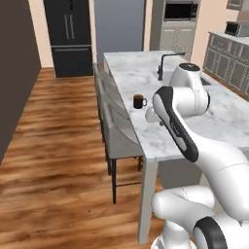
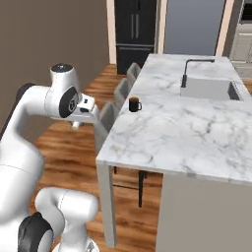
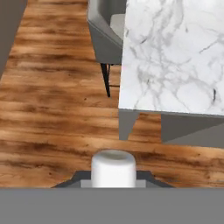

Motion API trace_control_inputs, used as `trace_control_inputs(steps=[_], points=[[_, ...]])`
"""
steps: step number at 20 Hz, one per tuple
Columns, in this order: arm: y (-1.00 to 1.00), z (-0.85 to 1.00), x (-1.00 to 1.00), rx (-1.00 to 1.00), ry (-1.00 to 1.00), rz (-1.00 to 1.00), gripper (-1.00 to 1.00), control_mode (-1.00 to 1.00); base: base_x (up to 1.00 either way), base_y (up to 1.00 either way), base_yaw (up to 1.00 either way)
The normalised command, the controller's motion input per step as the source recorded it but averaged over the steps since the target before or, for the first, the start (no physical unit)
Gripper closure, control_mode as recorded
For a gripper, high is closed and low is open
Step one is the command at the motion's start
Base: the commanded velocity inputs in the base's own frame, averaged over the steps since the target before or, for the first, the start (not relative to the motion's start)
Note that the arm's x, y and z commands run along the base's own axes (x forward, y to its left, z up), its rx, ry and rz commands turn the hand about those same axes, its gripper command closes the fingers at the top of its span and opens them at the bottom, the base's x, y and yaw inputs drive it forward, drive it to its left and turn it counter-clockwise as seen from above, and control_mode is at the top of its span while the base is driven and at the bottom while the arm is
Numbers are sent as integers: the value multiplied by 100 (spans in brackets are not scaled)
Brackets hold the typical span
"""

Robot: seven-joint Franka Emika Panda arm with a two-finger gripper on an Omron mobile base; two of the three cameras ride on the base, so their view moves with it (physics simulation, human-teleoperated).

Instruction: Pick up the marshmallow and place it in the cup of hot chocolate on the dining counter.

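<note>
Arm folded high, hand off the counter's (image 2: 197, 133) near corner above the floor, fingers (image 3: 113, 171) closed on the marshmallow (image 3: 113, 168), well short of the cup of hot chocolate (image 2: 134, 104).

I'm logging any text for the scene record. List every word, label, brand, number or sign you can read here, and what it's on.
None: nothing here carries readable text.
Mug on the dining counter: plain dark, no print.
Fridge and microwave: no brand or digits to be made out.
White block at the tool in the hand view: blank.
</note>
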Motion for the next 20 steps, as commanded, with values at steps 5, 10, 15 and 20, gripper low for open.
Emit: trace_control_inputs(steps=[5, 10, 15, 20], points=[[0, 0, 0, 0, 0, 0, 100, 100, 22, 72, -61], [0, 0, 0, 0, 0, 0, 100, 100, 24, 76, -60], [0, 0, 0, 0, 0, 0, 100, 100, 24, 91, -54], [0, 0, 0, 0, 0, 0, 100, 100, 19, 100, -47]])
